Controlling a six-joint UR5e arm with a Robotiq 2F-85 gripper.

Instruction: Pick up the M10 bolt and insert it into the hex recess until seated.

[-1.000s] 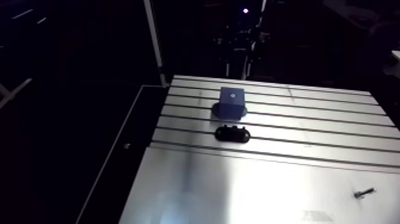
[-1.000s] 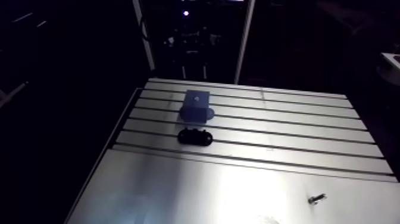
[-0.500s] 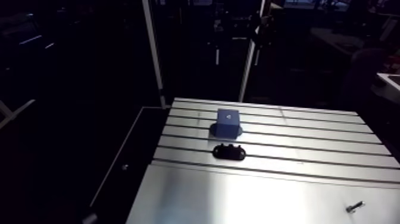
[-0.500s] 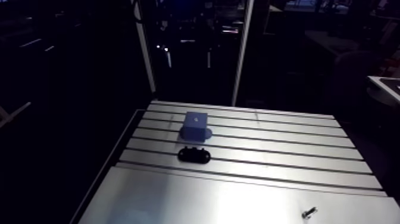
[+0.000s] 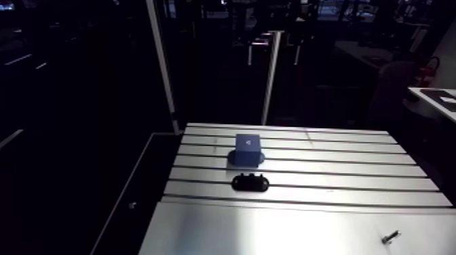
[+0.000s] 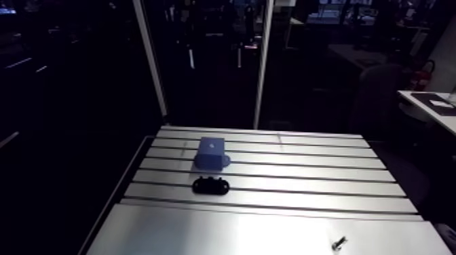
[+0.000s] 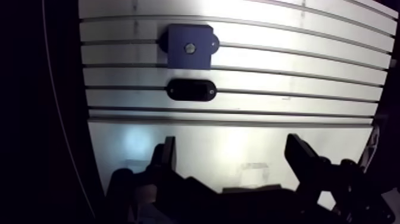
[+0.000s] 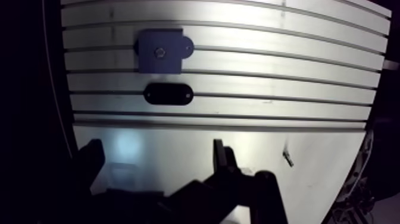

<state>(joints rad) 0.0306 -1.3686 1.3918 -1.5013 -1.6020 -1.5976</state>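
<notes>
A blue block (image 5: pixel 249 149) with a hex recess in its top (image 7: pixel 189 47) stands on the slotted table (image 5: pixel 339 166), toward its far left. The M10 bolt (image 5: pixel 390 237) lies small and dark on the smooth plate near the front right. In the wrist view my gripper (image 7: pixel 232 156) is open with nothing between its fingers, high above the smooth plate. The block is well ahead of it. The bolt (image 8: pixel 287 158) lies off to the side of one finger (image 8: pixel 223 156). The arm view shows the gripper's two fingers.
A black oval piece (image 5: pixel 250 182) lies in front of the blue block, over a slot. The smooth plate (image 5: pixel 271 230) covers the table's near part. The table's left edge (image 5: pixel 166 183) drops into darkness.
The whole arm view has shifted, so the camera has moved. Block, black piece and bolt keep their places on the table.
</notes>
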